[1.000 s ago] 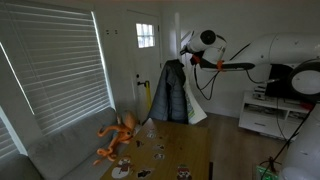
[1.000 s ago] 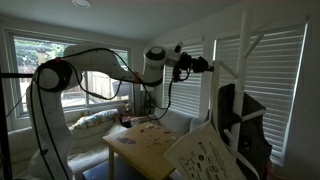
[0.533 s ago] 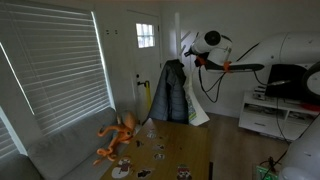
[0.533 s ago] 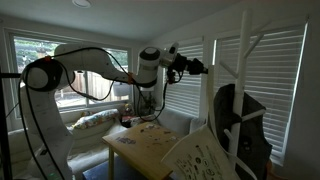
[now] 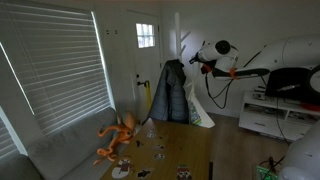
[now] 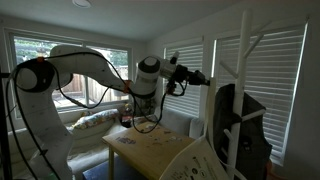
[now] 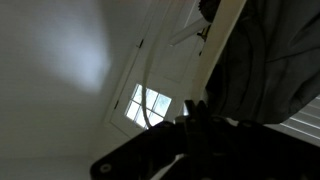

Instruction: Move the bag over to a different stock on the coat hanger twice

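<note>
The coat hanger is a tall white pole with angled pegs, seen in both exterior views and in the wrist view. A dark jacket hangs on it. The bag is white with small prints and hangs low beside the pole. My gripper is just off the pole at peg height. In the wrist view the dark fingers look pressed together, seemingly on the bag's thin strap. The grip itself is hard to see.
A low wooden table with small items stands below the arm. An orange octopus toy lies on the sofa by the window blinds. A white door is behind the hanger. A white cabinet stands beside the robot.
My gripper has moved down beside the pole. The bag has shifted with it and hangs lower. The jacket stays on the hanger.
</note>
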Tool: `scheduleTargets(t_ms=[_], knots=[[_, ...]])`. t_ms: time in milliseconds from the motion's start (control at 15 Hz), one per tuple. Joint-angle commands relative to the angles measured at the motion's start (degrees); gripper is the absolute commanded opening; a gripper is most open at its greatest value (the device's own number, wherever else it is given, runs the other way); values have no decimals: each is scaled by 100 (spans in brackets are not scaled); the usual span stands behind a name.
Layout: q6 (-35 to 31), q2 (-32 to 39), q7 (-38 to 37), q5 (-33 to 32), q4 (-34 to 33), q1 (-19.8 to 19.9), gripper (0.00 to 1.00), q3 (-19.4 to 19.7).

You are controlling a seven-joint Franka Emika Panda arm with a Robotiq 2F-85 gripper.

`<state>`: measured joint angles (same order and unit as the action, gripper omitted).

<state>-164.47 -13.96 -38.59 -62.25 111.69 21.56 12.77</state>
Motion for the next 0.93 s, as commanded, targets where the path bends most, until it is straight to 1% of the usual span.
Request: scheduleTargets(t_ms=[0, 67, 467, 533, 600, 867], knots=[[-502, 59, -97, -146, 53, 62, 1, 114], [-264, 37, -3, -18, 75, 6, 4, 89], [-353, 76, -3, -18, 76, 8, 4, 107], [-354, 76, -3, -18, 76, 8, 1, 107], [-382, 196, -75, -128, -60, 69, 1, 116], [-494, 708, 126, 209, -422, 65, 1, 392]])
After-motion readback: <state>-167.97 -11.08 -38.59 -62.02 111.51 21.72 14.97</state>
